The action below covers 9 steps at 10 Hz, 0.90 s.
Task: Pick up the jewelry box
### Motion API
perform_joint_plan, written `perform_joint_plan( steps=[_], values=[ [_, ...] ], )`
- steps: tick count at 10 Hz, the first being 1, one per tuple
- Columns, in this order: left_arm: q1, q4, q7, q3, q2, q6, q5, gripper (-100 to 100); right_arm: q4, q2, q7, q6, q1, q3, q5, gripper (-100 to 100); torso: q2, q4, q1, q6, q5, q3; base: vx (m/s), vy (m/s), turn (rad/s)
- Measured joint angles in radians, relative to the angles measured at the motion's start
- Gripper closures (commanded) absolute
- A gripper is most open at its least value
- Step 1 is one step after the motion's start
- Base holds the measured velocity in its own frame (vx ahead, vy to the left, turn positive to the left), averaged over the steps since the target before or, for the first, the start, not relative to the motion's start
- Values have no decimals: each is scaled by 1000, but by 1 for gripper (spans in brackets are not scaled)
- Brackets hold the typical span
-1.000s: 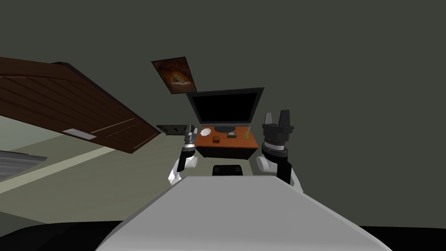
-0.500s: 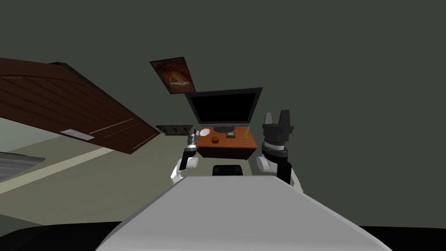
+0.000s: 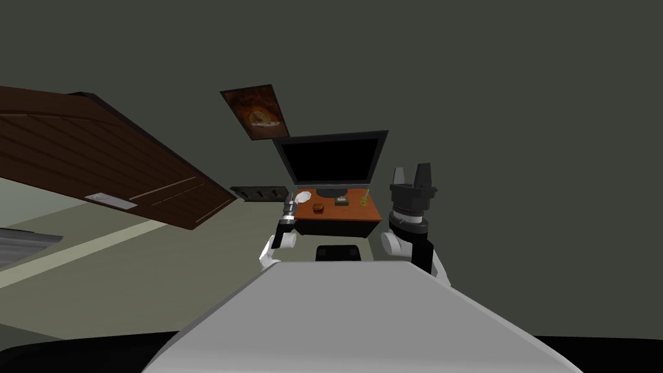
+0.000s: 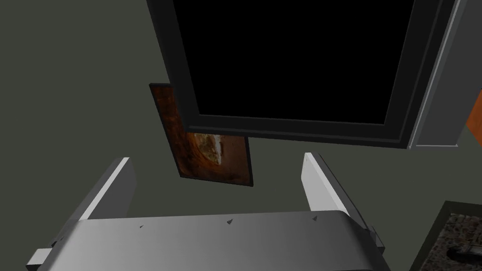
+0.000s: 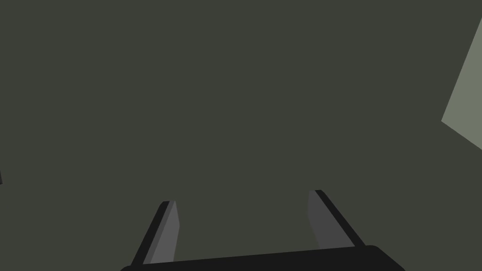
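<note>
The jewelry box is a small brown box on the orange-brown table, left of the table's middle and in front of a black-screened TV. My left gripper hovers at the table's left edge, a short way left of the box. In its wrist view the left gripper is open and empty, with the TV and a wall picture beyond it. My right gripper is raised to the right of the table, pointing up. The right gripper is open with nothing in it.
A white plate, a small dark object and a yellow-green item share the tabletop. The black block before the table is part of my own body. A dark wooden panel leans in at the left.
My left arm has moved right, bringing its gripper up to the table's left edge. The right arm has stayed still.
</note>
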Motion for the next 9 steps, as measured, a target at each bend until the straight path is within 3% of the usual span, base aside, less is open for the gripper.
perform_joint_plan(
  steps=[5,9],
  values=[
    [-26,124,3,12,13,44,2,-100,0,0,0,0,0,0,0,0,-1,0,1,0,0,0,26,-26,-3],
    [-51,211,-9,18,-1,83,-4,-100,0,0,0,0,0,0,0,0,-1,0,1,0,0,0,31,-23,-4]
  ],
)
